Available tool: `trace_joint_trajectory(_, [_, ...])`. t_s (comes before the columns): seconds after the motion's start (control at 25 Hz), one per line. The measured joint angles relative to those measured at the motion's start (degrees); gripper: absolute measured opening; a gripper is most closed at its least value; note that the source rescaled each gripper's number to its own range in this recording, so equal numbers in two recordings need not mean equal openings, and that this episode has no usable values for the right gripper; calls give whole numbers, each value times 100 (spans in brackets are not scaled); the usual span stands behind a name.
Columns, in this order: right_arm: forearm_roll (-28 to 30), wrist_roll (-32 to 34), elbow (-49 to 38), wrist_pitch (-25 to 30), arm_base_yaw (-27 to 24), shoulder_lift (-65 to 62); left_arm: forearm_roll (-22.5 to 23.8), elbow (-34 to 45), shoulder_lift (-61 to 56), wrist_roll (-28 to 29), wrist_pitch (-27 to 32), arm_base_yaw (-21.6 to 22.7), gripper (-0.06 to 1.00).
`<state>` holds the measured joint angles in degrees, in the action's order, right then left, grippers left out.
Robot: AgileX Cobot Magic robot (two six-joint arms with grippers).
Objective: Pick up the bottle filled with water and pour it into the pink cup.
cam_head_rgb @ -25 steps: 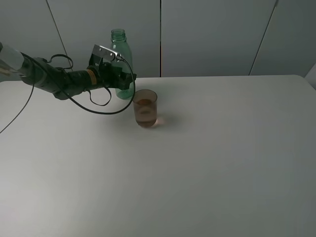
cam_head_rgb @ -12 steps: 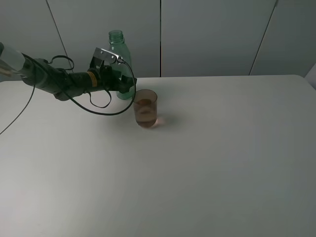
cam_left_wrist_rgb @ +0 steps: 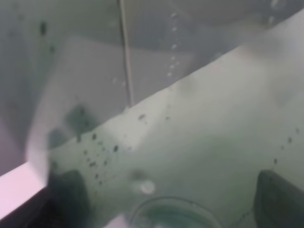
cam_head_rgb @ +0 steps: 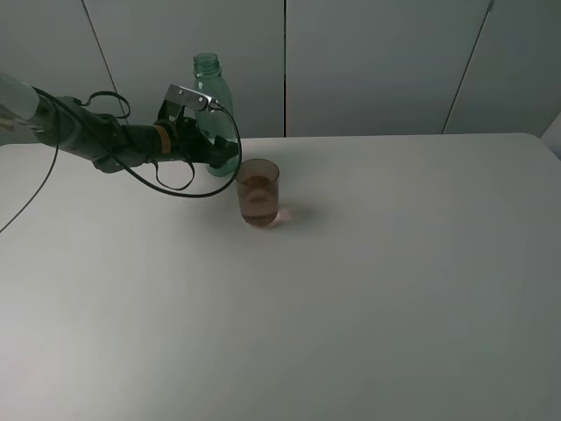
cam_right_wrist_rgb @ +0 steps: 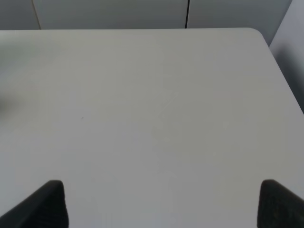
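The green translucent bottle (cam_head_rgb: 212,105) stands upright at the back of the table (cam_head_rgb: 368,289), uncapped. My left gripper (cam_head_rgb: 219,151) is at its lower body with the jaws spread to either side of it. In the left wrist view the bottle (cam_left_wrist_rgb: 199,142) fills the picture, blurred and wet with droplets, and my left gripper (cam_left_wrist_rgb: 173,190) shows one dark finger at each side, wide apart. The pink cup (cam_head_rgb: 259,193) stands just in front and to the right of the bottle, holding some liquid. My right gripper (cam_right_wrist_rgb: 161,204) hovers open above bare table, far from both.
A black cable (cam_head_rgb: 188,189) loops from the left gripper back along the left arm. Grey wall panels (cam_head_rgb: 377,61) close off the table's far edge. The right arm does not show in the exterior high view.
My left gripper has opened off the bottle. The bottle, slightly tilted a second ago, now stands straight on the table. The cup has not moved.
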<state>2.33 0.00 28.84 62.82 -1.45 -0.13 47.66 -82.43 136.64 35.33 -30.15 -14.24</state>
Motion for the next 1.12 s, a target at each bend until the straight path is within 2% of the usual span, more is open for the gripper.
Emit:
trace_joint_trajectory(0.2, [0, 0, 0, 0, 0, 0, 109, 269, -224, 155, 186, 0, 100])
trace_joint_trajectory(0.52, [0, 0, 0, 0, 0, 0, 150, 1128, -804, 192, 427, 0, 100])
trace_joint_trajectory(0.84, [0, -32, 0, 0, 0, 0, 79, 2123, -1907, 192, 1636, 0, 100])
trace_joint_trajectory(1.0, [0, 0, 0, 0, 0, 0, -208, 2548, -2797, 192, 2357, 0, 100])
trace_joint_trajectory(1.12, [0, 0, 0, 0, 0, 0, -983, 2843, -3522, -339, 2623, 0, 100])
